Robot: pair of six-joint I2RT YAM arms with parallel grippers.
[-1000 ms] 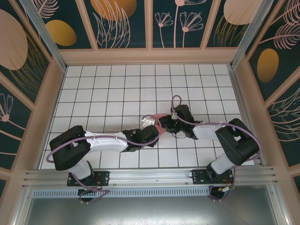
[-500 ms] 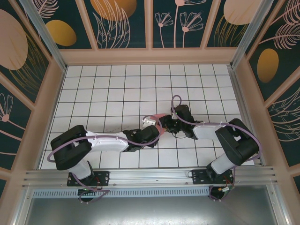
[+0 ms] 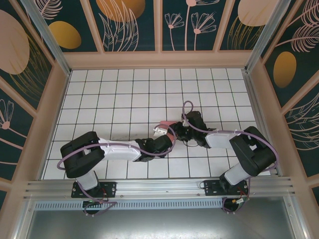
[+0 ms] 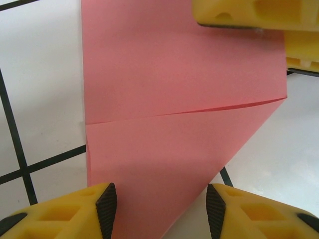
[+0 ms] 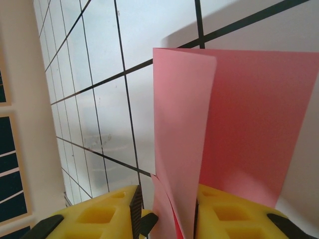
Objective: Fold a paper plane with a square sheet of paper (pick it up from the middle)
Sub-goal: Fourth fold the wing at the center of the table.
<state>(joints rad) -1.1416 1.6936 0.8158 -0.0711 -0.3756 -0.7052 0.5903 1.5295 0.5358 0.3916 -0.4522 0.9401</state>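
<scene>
The left gripper (image 4: pixel 160 201), released astride the square sheet of paper (image 4: pixel 179 74), is sliding toward three o'clock while the right gripper (image 5: pixel 165 209) is part open around a raised flap of it.

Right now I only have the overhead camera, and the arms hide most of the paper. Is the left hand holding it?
Observer: No. The left hand is open, its fingers straddling the pink sheet lying flat on the table.
Operator: Any fold yet?
Observer: Yes, a fold line crosses the sheet at a slight slant.
Operator: And the right hand?
Observer: A raised flap runs between the right hand's fingers; I can't tell if it's pinched.
</scene>
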